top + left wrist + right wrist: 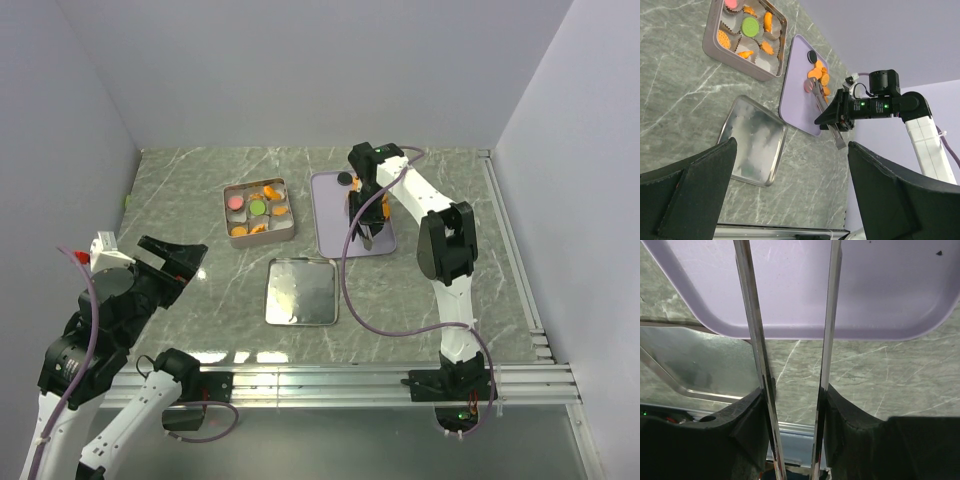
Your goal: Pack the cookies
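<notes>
The cookies (818, 75) are in two places. A small heap, mostly orange, with a black one (812, 56) at its far side and a pink one (808, 86) at its near side, lies flat at the far end of the lavender tray (797, 102). The rest are in paper cups inside the open tin (740, 65) to the left of the tray. There a green one (750, 26) lies face up, while several orange ones lean on edge. They are round discs with no long axis.

The right gripper (794, 390) is clenched on a pair of metal tongs (817, 99). The tongs run lengthwise over the tray, with their tips toward the heap, close by the pink cookie. I cannot tell whether they touch it.

The left gripper (792, 150) is released, its jaws spread wide, well apart from everything above the marble surface (680, 100). A silver lid (752, 142) lies on the surface, just beside the near left corner of the tray.
</notes>
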Robot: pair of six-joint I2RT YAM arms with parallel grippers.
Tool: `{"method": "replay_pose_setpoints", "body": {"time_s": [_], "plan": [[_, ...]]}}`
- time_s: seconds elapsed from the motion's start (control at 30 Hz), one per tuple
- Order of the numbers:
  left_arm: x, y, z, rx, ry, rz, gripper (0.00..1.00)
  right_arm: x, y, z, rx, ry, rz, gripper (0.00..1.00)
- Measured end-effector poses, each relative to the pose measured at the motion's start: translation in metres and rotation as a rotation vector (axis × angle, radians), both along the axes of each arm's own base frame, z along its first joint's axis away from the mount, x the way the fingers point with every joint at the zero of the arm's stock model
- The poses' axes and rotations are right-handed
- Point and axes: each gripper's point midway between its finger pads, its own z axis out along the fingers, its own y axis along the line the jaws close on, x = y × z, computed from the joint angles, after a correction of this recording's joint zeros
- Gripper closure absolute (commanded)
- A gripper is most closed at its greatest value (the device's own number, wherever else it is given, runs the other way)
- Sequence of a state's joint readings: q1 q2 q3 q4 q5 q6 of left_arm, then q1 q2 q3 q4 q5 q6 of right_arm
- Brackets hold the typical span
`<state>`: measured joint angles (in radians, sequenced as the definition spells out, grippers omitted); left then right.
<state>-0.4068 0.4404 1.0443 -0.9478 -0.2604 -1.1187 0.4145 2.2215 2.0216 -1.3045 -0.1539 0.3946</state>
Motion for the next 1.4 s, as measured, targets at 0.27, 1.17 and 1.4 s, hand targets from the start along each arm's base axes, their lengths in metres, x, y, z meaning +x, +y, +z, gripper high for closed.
{"method": "replay_pose_setpoints", "body": {"time_s": [0.27,1.17,1.4], "plan": [[0.000,0.000,0.000,0.005,0.000,-0.001,0.01,-0.001,0.000,0.004,0.004,-0.004,-0.004,0.58],[-0.012,0.000,0.005,-0.050,-0.022,-0.011,0.02,-0.031,0.076,0.131,0.288,-0.199,0.079,0.59],[-0.018,0.001,0.006,-0.087,-0.026,-0.005,0.03,-0.048,0.110,0.134,0.347,-0.166,0.137,0.59]]}}
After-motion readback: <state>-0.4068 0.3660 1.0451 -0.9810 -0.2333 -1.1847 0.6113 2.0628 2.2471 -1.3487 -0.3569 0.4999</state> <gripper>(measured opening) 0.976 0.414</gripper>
